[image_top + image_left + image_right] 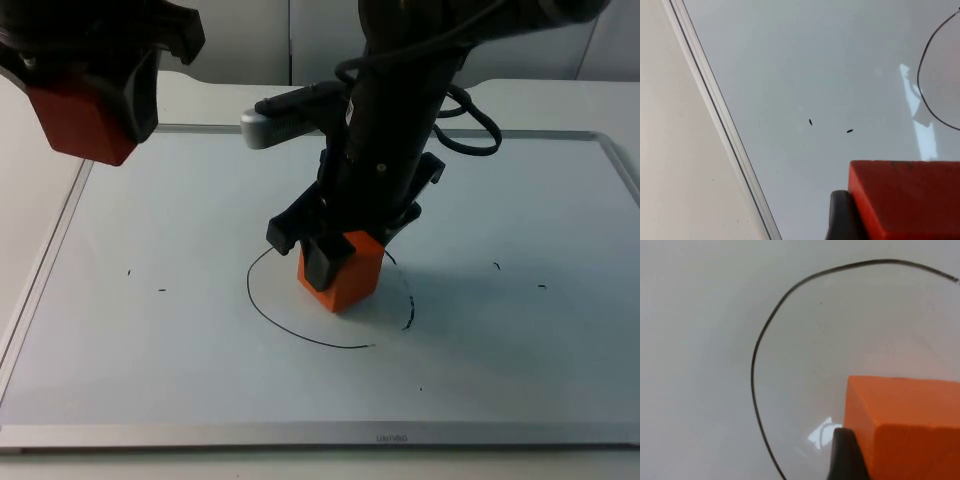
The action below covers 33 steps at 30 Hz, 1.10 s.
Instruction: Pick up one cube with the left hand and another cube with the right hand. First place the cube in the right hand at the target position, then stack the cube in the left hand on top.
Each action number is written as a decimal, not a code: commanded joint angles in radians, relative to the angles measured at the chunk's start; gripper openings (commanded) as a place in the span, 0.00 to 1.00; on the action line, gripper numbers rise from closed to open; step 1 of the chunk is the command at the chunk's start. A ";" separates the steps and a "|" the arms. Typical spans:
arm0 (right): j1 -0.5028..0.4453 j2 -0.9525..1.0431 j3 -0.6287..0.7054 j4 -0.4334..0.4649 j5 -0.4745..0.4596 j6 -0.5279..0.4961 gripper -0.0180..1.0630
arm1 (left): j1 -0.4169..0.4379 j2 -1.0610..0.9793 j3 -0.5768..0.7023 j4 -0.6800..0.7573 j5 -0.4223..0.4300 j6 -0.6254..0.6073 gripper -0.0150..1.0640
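Note:
My right gripper point(350, 250) is low over the middle of the board, shut on an orange cube point(356, 282). That cube sits inside a hand-drawn black circle point(290, 325), at or just above the surface. The right wrist view shows the orange cube point(905, 430) against a black fingertip point(845, 455), within the circle line point(756, 365). High over the board's far left corner, my left gripper point(80, 100) is shut on a red cube point(80, 128). The left wrist view has the red cube point(905, 200) beside a fingertip point(840, 217), well above the board.
A white board with a metal rim point(300, 435) covers the table. Small black pen marks point(160, 291) dot the left side, and others point(497, 266) the right. The board's left edge point(725, 130) runs below the left gripper.

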 commanded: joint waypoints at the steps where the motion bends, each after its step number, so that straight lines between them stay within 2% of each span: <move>1: 0.004 0.008 -0.007 0.000 -0.002 -0.010 0.17 | -0.002 -0.010 -0.005 -0.010 0.000 0.000 0.01; 4: 0.004 0.008 -0.007 0.005 -0.001 -0.007 0.43 | -0.002 -0.010 -0.005 -0.015 0.000 0.000 0.01; 5: 0.004 0.008 -0.007 0.005 -0.001 -0.007 0.43 | -0.002 -0.010 -0.005 -0.015 0.000 0.000 0.01; 7: 0.004 -0.006 -0.007 0.005 0.000 -0.007 0.62 | -0.002 -0.010 -0.005 -0.017 0.000 0.000 0.01; 12: 0.004 -0.048 -0.010 0.007 -0.019 -0.007 0.81 | -0.002 -0.010 -0.005 -0.024 0.002 0.000 0.01; 22: 0.004 -0.141 -0.010 0.005 -0.015 -0.007 0.81 | -0.002 -0.010 -0.005 -0.025 0.008 0.000 0.01; 29: 0.002 -0.251 -0.007 -0.037 0.054 -0.044 0.78 | -0.002 -0.010 -0.005 -0.098 0.012 0.030 0.01; 33: -0.028 -0.371 -0.007 -0.028 0.079 -0.060 0.77 | -0.055 -0.001 -0.007 -0.106 -0.002 0.041 0.01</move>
